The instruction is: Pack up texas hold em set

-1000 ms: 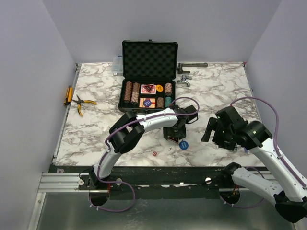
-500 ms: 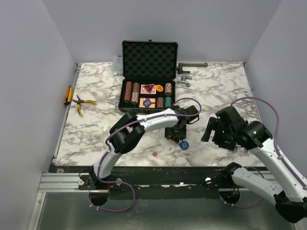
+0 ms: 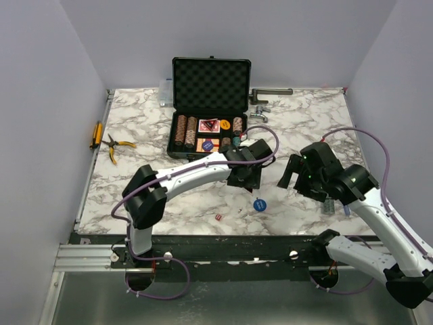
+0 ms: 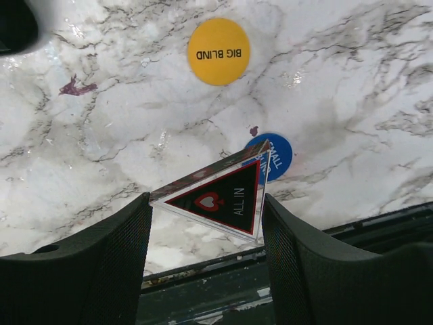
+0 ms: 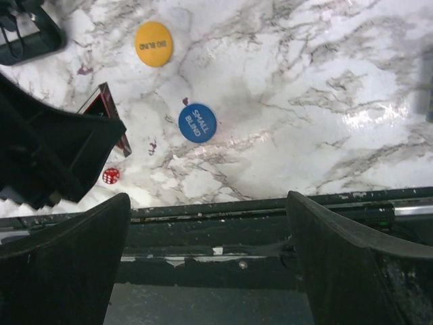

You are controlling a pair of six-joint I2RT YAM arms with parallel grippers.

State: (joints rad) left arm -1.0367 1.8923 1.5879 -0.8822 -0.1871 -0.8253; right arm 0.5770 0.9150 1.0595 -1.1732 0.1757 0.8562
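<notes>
Case (image 3: 210,84): open at the bench's (image 3: 135,128) far side, chips (image 3: 184,130) in.
Left gripper (image 4: 205,220): jaws pinch the triangle (image 4: 220,200) by its edges, tilted, likely for carrying to the case.
Yellow disc (image 4: 218,42): on the bench; only the wrist views show it.
Blue disc (image 3: 259,204): loose, near edge.
Right gripper (image 5: 210,250): jaws wide, empty, standing clear.

On the table (image 5: 304,81): 2 discs (image 5: 197,122), 1 red die (image 5: 111,176).

Left tool (image 4: 206,210), arm stretched forward, clamps the red triangle (image 4: 218,198); right tool (image 5: 208,203) hovers, jaws wide apart.
</notes>
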